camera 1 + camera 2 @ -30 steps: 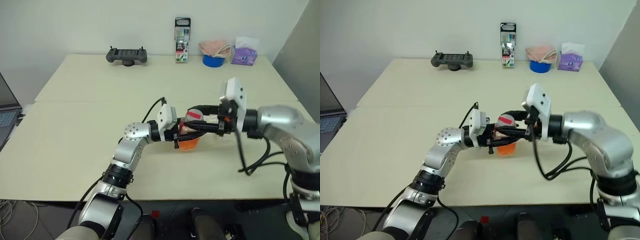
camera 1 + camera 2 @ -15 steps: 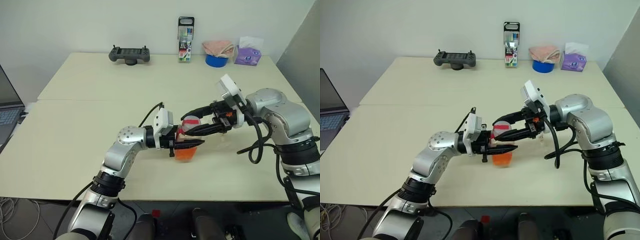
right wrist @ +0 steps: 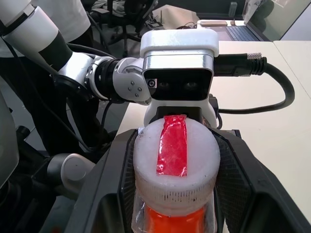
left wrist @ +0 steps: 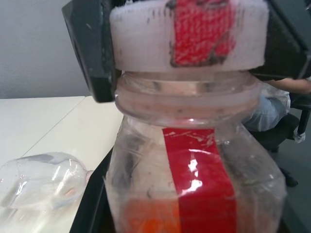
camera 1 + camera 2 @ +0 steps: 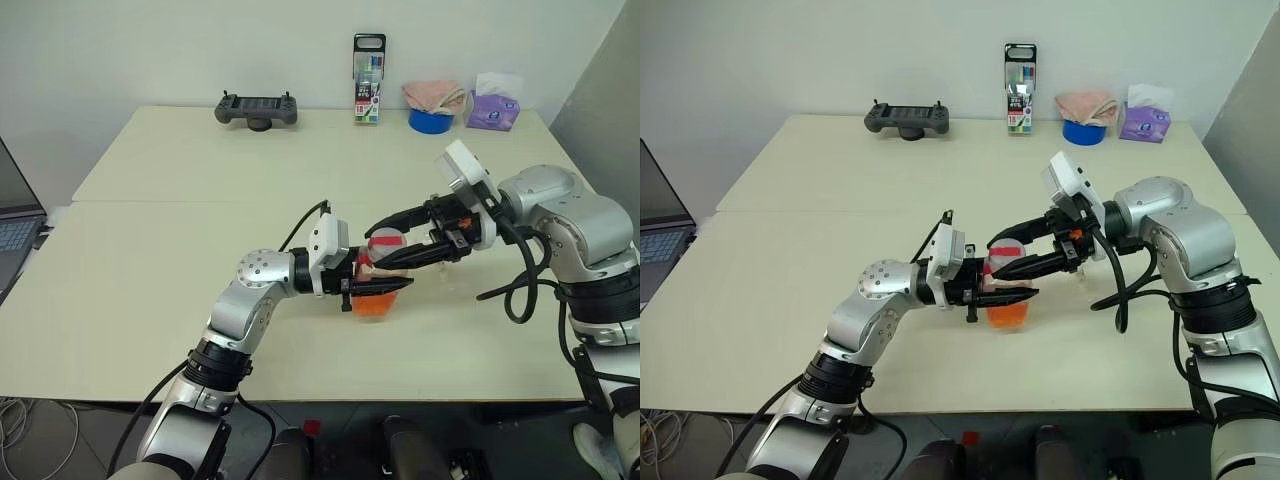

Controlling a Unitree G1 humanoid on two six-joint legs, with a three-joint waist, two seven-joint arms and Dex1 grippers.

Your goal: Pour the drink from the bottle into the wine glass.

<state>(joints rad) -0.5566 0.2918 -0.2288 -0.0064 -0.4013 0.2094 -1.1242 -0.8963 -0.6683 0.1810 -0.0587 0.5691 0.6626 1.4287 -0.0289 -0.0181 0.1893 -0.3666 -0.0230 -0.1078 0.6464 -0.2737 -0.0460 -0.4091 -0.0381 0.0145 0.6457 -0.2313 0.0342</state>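
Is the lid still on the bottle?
Yes, the red-and-white cap sits on the bottle, between the right gripper's black fingers.

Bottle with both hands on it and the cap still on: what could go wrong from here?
1. The right hand clamps the cap while the left hand grips the bottle; a jerky twist could slosh out the orange drink.
2. The wine glass lies on its side on the table just beside the bottle, so it may get knocked or roll, and cannot take a pour until it is stood up.

Clear bottle (image 4: 194, 179): red stripe, white-and-red cap (image 3: 174, 167), orange drink (image 5: 376, 301).
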